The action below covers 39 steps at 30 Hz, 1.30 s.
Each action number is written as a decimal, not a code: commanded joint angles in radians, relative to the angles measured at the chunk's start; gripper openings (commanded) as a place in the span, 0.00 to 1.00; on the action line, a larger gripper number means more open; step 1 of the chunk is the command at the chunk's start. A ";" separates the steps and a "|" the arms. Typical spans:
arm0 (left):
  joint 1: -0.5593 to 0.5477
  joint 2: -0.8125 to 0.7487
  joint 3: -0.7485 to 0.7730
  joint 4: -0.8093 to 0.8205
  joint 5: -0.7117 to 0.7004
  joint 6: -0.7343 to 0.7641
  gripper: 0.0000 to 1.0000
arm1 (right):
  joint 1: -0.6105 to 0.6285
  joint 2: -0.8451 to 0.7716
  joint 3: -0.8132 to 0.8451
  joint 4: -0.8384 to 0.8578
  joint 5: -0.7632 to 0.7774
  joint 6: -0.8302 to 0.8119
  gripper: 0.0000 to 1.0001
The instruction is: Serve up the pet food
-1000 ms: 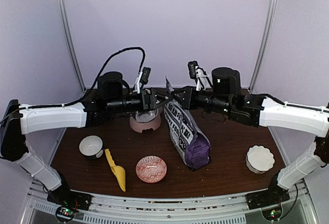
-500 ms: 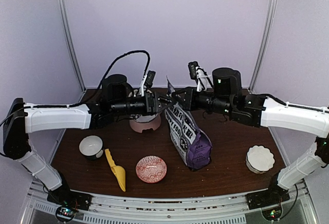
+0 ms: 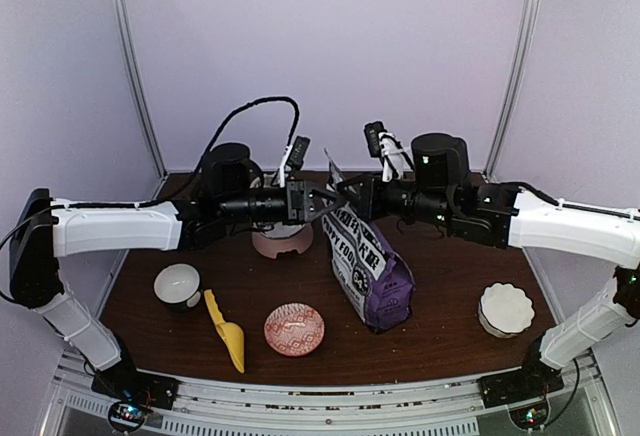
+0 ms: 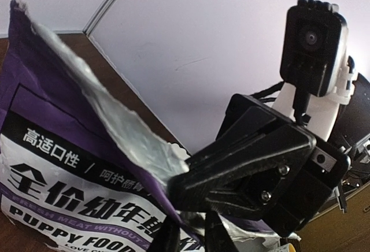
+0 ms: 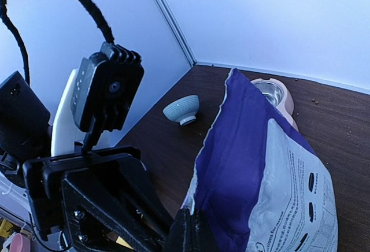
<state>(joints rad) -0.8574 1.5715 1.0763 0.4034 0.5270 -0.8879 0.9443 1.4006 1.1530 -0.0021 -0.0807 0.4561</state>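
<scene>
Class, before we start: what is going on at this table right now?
Two robot arms are working on the purple puppy food bag, which stands on the table. The left claw and right claw each pinch its open top edge from opposite sides. The pink pet bowl stands nearby, and the yellow scoop lies untouched near the front.

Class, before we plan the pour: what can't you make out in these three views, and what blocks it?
1. Pet food: hidden in every view by the walls of the bag.
2. Left gripper: grip on the bag unclear; the left wrist view's bottom edge cuts off its fingers.
3. Specks near the pink bowl: right wrist view, too small to identify.
</scene>
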 commanded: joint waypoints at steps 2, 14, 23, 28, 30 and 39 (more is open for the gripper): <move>-0.008 0.014 0.030 0.009 0.011 0.058 0.08 | 0.040 -0.036 0.034 -0.064 -0.052 -0.069 0.00; -0.008 -0.019 0.062 -0.156 -0.070 0.142 0.00 | 0.088 -0.051 0.065 -0.245 0.093 -0.209 0.00; -0.008 -0.024 0.065 -0.254 -0.160 0.126 0.00 | 0.129 -0.035 0.105 -0.324 0.342 -0.212 0.00; -0.008 -0.029 0.061 -0.296 -0.199 0.128 0.00 | 0.138 -0.043 0.112 -0.332 0.394 -0.206 0.00; -0.008 -0.031 0.060 -0.314 -0.214 0.131 0.00 | 0.142 -0.046 0.113 -0.331 0.405 -0.205 0.00; -0.008 -0.037 0.060 -0.370 -0.258 0.139 0.00 | 0.156 -0.061 0.116 -0.323 0.449 -0.205 0.00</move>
<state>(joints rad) -0.9169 1.5471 1.1412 0.1703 0.4259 -0.7761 1.0916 1.3823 1.2373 -0.2459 0.2695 0.2607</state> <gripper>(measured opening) 0.012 0.018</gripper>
